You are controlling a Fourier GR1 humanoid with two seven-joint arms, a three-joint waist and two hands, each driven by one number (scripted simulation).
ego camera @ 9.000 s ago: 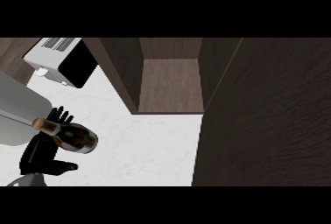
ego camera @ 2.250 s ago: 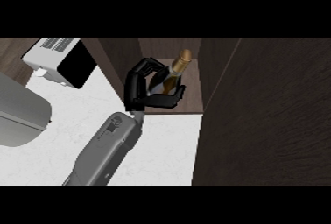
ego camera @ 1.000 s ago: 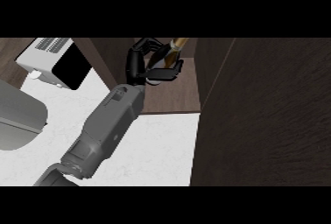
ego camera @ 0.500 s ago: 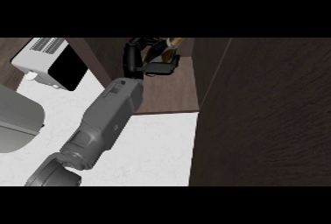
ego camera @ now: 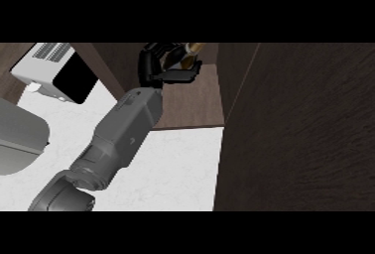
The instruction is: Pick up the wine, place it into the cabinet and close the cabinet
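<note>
My left hand (ego camera: 155,63) reaches deep into the open dark wood cabinet (ego camera: 192,106), at the top of the head view. Its fingers and thumb are curled round the wine bottle (ego camera: 193,48). Only the bottle's dark glass and golden neck show past the fingers, right at the upper edge of the scene. The grey left forearm (ego camera: 124,131) stretches from the lower left across the white counter (ego camera: 176,163) to the cabinet. The cabinet's door (ego camera: 307,129) stands open at the right, filling that side. My right hand does not show.
A white and black toaster (ego camera: 55,69) stands on the counter at the upper left. A large grey rounded object (ego camera: 18,139) sits at the left edge. The cabinet's side wall (ego camera: 110,69) runs just left of my wrist.
My left arm has pushed further into the cabinet, carrying the wine bottle up and back in the view. The hand stays shut on it.
</note>
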